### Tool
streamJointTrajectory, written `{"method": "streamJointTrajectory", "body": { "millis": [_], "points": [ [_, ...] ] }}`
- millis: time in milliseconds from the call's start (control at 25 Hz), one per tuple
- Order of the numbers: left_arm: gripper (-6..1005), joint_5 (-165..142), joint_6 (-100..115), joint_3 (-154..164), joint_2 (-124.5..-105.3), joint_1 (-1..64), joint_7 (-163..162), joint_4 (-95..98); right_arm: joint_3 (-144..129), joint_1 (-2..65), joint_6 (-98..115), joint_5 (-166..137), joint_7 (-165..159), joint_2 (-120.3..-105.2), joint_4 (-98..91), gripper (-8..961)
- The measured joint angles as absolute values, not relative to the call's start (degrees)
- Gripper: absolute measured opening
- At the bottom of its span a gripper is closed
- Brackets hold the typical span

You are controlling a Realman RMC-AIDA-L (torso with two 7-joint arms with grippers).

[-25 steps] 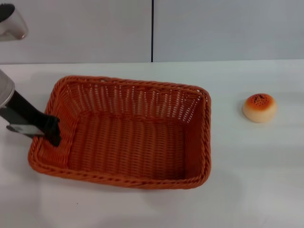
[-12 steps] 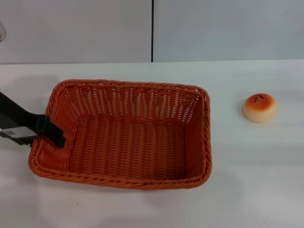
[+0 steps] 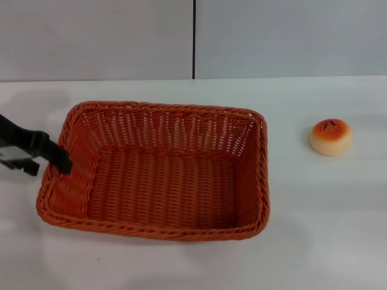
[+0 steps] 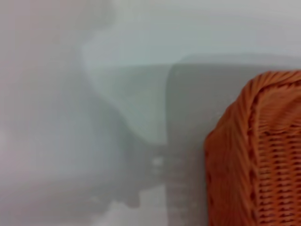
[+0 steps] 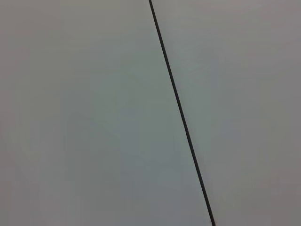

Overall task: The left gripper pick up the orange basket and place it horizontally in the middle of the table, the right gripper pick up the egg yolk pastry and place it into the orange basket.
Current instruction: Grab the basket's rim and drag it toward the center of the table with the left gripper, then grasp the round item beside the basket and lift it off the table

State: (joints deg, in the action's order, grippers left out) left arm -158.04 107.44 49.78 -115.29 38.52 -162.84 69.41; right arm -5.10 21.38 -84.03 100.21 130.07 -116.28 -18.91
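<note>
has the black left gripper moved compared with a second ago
Yes. The black two-finger left gripper has drawn back toward the robot's left, away from the inside of the large orange woven basket, which barely shifted; its tips now sit at the basket's left rim.

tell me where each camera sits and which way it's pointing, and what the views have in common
Head view: on the robot's head, looking forward and down at the table, the orange basket and the egg yolk pastry; the left hand shows at the basket's left end.
Left wrist view: on the left arm, close to the basket's braided corner over the white tabletop; none of the arm's own parts can be made out.
Right wrist view: on the right arm, facing a plain grey wall with a dark seam; no hand visible.
Shared: head and left wrist views both show the basket.
</note>
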Motion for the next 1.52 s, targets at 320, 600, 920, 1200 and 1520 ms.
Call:
{"method": "streamJointTrajectory", "body": {
  "millis": [320,600,920,1200,1520],
  "points": [
    [703,-146.9,109.0,46.0,-113.00,36.9,-161.5,71.6,-4.6,21.0,-85.1,100.8,129.8,-116.27,-19.1,695],
    [702,-129.0,109.5,29.1,-110.64,28.2,-150.6,77.3,-5.0,19.6,-85.9,100.6,125.0,-116.53,-22.2,694],
    [702,-107.4,107.6,10.3,-112.68,16.9,-125.7,74.8,-5.1,16.5,-90.1,92.8,112.6,-117.85,-32.7,694],
    [701,-94.7,106.8,5.2,-115.58,9.6,-102.9,62.9,-4.6,14.7,-95.1,80.2,102.2,-118.61,-41.2,693],
    [701,-94.4,106.1,3.0,-116.36,8.3,-82.0,48.4,-4.5,15.5,-99.5,67.8,88.9,-117.48,-48.5,692]
  ]
}}
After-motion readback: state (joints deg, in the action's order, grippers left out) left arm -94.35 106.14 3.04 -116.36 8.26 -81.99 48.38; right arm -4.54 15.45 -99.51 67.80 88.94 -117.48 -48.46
